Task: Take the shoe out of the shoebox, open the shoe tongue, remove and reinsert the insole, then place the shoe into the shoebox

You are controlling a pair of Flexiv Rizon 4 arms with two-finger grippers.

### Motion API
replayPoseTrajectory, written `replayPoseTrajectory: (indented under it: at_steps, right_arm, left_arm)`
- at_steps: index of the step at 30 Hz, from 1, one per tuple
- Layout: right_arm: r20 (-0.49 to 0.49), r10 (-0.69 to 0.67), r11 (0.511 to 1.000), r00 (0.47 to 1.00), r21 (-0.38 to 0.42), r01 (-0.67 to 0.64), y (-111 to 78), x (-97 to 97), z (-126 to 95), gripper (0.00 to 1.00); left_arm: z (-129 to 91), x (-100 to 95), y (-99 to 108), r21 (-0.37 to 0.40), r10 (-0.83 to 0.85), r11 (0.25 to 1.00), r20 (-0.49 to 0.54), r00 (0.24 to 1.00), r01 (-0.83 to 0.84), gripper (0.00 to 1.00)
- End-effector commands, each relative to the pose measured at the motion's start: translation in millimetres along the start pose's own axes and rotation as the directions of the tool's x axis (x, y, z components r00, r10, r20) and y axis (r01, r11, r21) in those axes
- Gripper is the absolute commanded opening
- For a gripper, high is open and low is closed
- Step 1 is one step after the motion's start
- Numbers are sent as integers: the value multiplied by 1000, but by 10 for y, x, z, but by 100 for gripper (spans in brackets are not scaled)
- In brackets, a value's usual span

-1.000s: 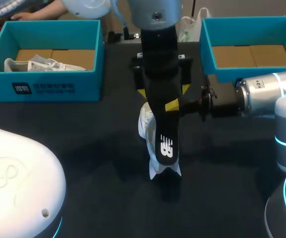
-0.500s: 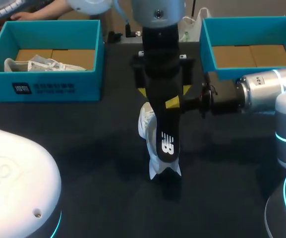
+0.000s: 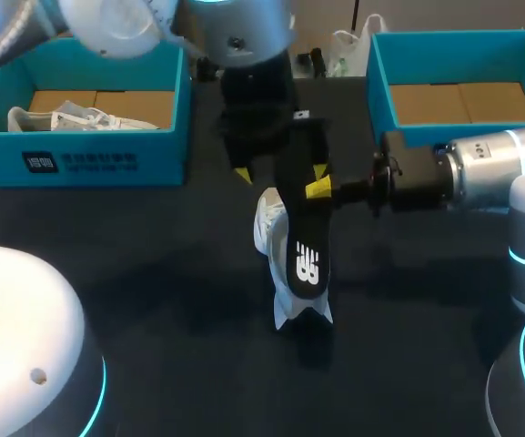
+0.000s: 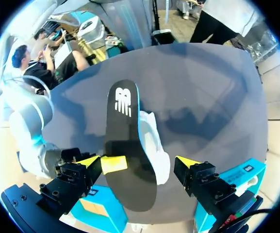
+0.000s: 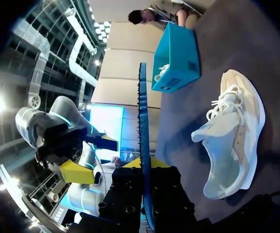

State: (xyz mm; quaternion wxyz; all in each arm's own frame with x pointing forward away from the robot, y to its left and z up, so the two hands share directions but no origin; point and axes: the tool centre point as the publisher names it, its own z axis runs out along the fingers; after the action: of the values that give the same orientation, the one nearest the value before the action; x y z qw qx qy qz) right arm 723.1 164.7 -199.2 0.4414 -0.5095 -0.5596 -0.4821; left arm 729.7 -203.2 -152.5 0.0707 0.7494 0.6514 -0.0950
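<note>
Roughly at the middle of the frame, a white shoe (image 3: 268,229) lies on the dark counter (image 3: 153,273). Over it hangs the black insole (image 3: 300,238), out of the shoe, with its logo end toward the lower edge of the frame and its other end toward the top.

The right arm (image 3: 480,168) comes in from the right edge. The right jaws pinch the insole from two sides about midway along its length, one yellow fingertip (image 3: 317,189) pressed to its upper face. In the right wrist view the insole (image 5: 142,111) stands edge-on between the fingers. The shoe (image 5: 232,136) lies off to one side of it, with a gap between the two.

The left arm (image 3: 244,36) reaches down from the upper left, and the left jaws are spread wide over the insole's far end. In the left wrist view each yellow fingertip (image 4: 89,160) stands clear of the insole (image 4: 127,145), which lies ahead of and between them, above the shoe (image 4: 155,145).

The left shoebox (image 3: 98,164) sits in the upper left of the frame with a second shoe (image 3: 71,118) inside. The right shoebox (image 3: 382,86) sits in the upper right, its cardboard floor in view.
</note>
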Motion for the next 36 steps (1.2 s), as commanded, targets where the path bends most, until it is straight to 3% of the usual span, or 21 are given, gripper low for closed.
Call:
replayPoseTrajectory:
  at_steps: [1,7,15,23,29,36]
  right_arm:
    - [11,1,1000,1000,-7,-1,-33,58,-11,0]
    - [3,5,1000,1000,-5,-5,-32,68,-6,0]
    - [-6,0,1000,1000,-11,0,-34,124,-6,0]
    - [-23,16,1000,1000,-20,-17,-93,148,-21,0]
    - [-83,49,998,995,-22,-51,-122,136,-4,0]
    - [-99,69,997,993,-23,-72,-138,174,2,0]
  left_arm:
    - [-17,135,-71,-22,-21,999,216,976,26,100]
    - [-135,205,-98,-76,12,997,385,923,18,100]
    - [-177,330,-116,-132,51,991,490,870,16,100]
    - [-246,417,-90,-181,63,980,670,739,80,100]
    - [-253,445,-64,-171,56,979,759,649,115,100]
    - [-255,436,-65,-200,59,968,763,643,149,100]
